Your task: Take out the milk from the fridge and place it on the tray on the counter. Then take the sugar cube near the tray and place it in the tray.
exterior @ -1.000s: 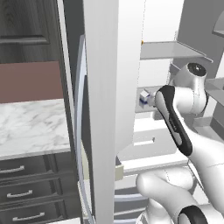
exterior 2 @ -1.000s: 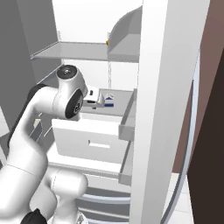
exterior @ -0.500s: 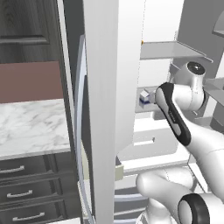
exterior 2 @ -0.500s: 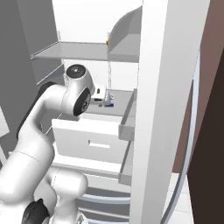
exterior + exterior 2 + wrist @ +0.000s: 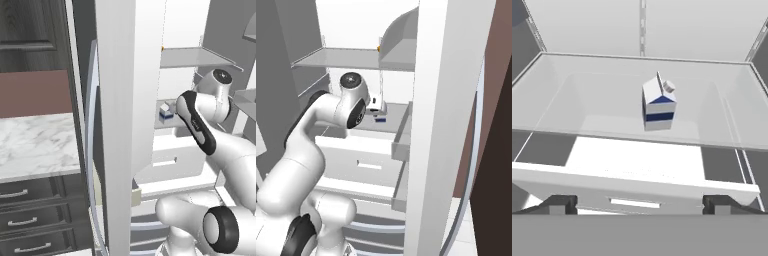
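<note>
The two-finger gripper [image 5: 640,204] of the white arm is seen with its dark fingertips [image 5: 558,204] set wide apart and nothing between them. It is held in front of the small white boxy milk carton [image 5: 659,103] with dark blue bands, and is well apart from it. The carton is stood upright near the middle of a clear pale shelf [image 5: 572,107] inside the tall white and light grey fridge [image 5: 117,100]. A white drawer front [image 5: 632,186] with a slot handle is seen just below that shelf.

In the left base view the carton [image 5: 165,112] is seen on the shelf past the edge of the open fridge door, just beside the arm's dark-banded forearm. In the right base view it [image 5: 376,105] is partly hidden behind the arm's wrist, above the pale drawers [image 5: 363,160].

The white marble counter [image 5: 35,144] with grey veins is seen to the left of the fridge, over dark grey drawers with silver handles [image 5: 22,220].
</note>
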Available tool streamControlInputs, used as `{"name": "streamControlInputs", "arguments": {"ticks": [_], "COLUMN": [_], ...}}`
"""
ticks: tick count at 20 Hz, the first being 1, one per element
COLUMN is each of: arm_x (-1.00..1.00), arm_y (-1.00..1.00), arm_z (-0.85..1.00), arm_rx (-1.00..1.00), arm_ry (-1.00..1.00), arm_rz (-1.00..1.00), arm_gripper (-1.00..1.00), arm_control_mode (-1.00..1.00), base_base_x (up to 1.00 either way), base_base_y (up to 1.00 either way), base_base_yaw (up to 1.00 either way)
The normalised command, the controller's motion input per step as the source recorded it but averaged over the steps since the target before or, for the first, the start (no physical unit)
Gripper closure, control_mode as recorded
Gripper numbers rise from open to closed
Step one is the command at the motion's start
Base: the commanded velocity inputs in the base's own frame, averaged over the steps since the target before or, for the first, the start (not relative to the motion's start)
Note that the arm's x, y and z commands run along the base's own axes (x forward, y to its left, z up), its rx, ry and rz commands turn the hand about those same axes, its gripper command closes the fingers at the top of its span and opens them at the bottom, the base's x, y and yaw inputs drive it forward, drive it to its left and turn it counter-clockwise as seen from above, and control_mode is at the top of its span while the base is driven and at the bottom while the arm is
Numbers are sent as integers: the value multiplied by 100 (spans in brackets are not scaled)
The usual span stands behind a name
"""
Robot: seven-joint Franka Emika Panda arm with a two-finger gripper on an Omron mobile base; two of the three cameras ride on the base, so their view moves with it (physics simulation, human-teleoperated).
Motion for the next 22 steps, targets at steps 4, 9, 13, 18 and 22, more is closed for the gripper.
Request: {"name": "streamControlInputs", "arguments": {"ticks": [4, 9, 13, 18, 22], "arm_x": [38, 37, 26, 32, 29], "arm_y": [-13, -2, 0, 0, 0], "arm_z": [-5, -13, -16, -23, -28], "arm_rx": [0, 0, 0, 0, 0], "arm_ry": [-4, 0, 0, 0, 0], "arm_rz": [7, 2, 0, 0, 0], "arm_gripper": [-100, -100, -100, -100, -100], "arm_control_mode": [-100, -100, -100, -100, -100], "base_base_x": [0, 0, 0, 0, 0], "base_base_y": [0, 0, 0, 0, 0], "base_base_yaw": [0, 0, 0, 0, 0]}}
